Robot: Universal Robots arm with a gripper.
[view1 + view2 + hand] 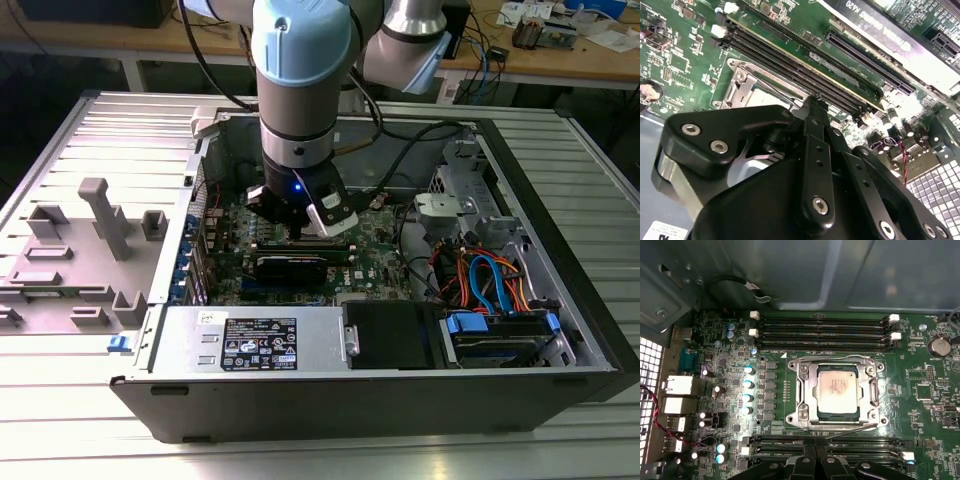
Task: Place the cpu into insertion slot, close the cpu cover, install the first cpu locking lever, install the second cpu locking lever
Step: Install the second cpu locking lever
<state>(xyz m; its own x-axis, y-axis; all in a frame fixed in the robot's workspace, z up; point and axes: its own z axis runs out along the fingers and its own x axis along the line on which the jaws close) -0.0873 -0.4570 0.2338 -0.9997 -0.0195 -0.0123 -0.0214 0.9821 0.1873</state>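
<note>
The arm reaches down into the open computer case (pixel 560 300), its gripper (pixel 300 222) low over the green motherboard (pixel 935 400), near the board's middle in the exterior view; in the first wrist view the black fingertips (pixel 812 460) sit close together at the socket's near edge, over the memory slots (pixel 840 445), and nothing is between them; how tightly they meet I cannot tell.

The cpu (pixel 838 390) already lies flat in the insertion slot (pixel 805 417), square to the silvery rim, its dull metal top facing up; the cpu cover (pixel 812 371) frames it and looks lowered, though whether it is fully seated is unclear; a thin wire lever (pixel 840 430) runs along the socket's near side, seemingly not yet latched.

By my judgement the chip is light, rigid and fragile underneath, best held by opposite edges; the cover is thin stiff sheet metal, hinged, to be pushed at its free edge; the lever is springy wire, slippery, best caught at its bent end.
</note>
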